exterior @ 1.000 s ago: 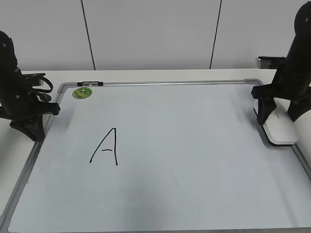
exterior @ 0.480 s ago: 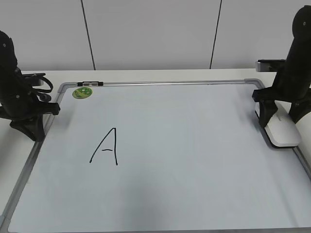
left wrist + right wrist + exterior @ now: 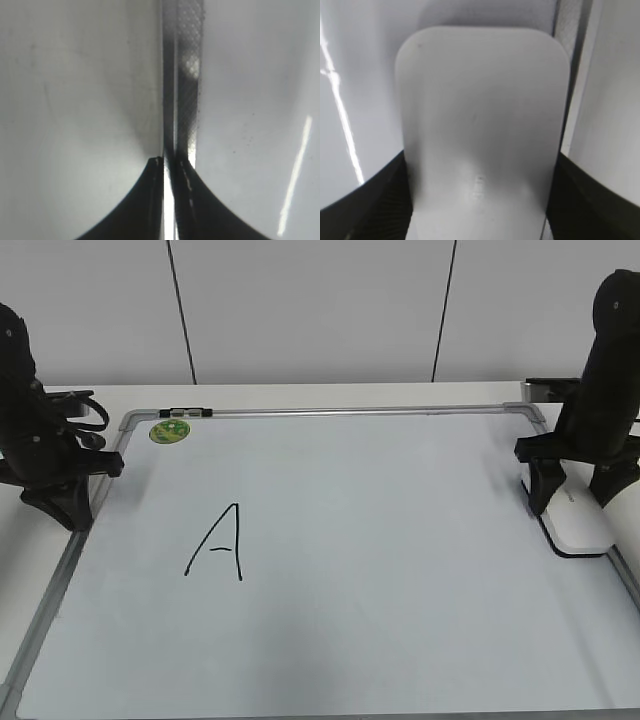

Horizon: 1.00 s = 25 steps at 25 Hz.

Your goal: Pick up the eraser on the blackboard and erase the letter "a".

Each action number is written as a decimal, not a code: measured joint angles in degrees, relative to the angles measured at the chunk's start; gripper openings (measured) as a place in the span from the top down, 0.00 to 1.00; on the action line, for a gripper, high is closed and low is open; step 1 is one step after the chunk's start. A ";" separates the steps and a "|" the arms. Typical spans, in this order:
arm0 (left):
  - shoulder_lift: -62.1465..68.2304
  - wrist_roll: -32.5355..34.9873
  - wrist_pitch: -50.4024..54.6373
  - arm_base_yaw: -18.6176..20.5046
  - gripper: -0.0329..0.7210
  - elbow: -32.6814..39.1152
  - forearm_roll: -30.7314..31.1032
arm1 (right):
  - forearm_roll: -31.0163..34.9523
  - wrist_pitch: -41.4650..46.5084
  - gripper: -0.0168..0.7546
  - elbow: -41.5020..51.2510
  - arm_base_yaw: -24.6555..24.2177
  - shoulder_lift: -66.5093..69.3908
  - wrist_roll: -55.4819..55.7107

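The white eraser (image 3: 580, 527) lies by the right frame of the blackboard (image 3: 400, 540); its dark underside shows along its front edge. My right gripper (image 3: 575, 495) straddles it, one finger pressed on each long side, and the eraser (image 3: 480, 115) fills the right wrist view between the fingers (image 3: 480, 200). A large capital "A" (image 3: 218, 543) is drawn at the left middle. No small letter "a" shows anywhere on the board. My left gripper (image 3: 65, 510) is shut and empty over the board's left frame (image 3: 182, 75), fingertips together (image 3: 170, 162).
A round green sticker (image 3: 169, 430) sits at the board's top left corner, with a small black clip (image 3: 186, 413) on the top frame. The white table rim surrounds the board, and a grey wall stands behind it.
My right gripper and the eraser have shifted a little toward the front; the eraser now sits lower and flatter on the board. The left arm has not moved.
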 joint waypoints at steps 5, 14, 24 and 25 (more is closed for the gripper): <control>0.00 0.00 0.00 0.00 0.92 0.00 0.00 | 0.17 0.00 0.30 0.00 0.00 0.37 0.00; 0.00 0.00 0.00 0.00 0.92 0.00 0.00 | 0.26 0.00 0.14 0.00 0.00 0.37 0.10; 0.32 0.10 3.34 0.00 0.77 -3.14 0.99 | -1.47 0.00 0.12 -3.48 0.00 -1.55 1.12; 0.20 0.10 3.88 0.00 0.70 -4.07 1.58 | -1.48 0.00 0.12 -3.48 0.00 -1.68 1.12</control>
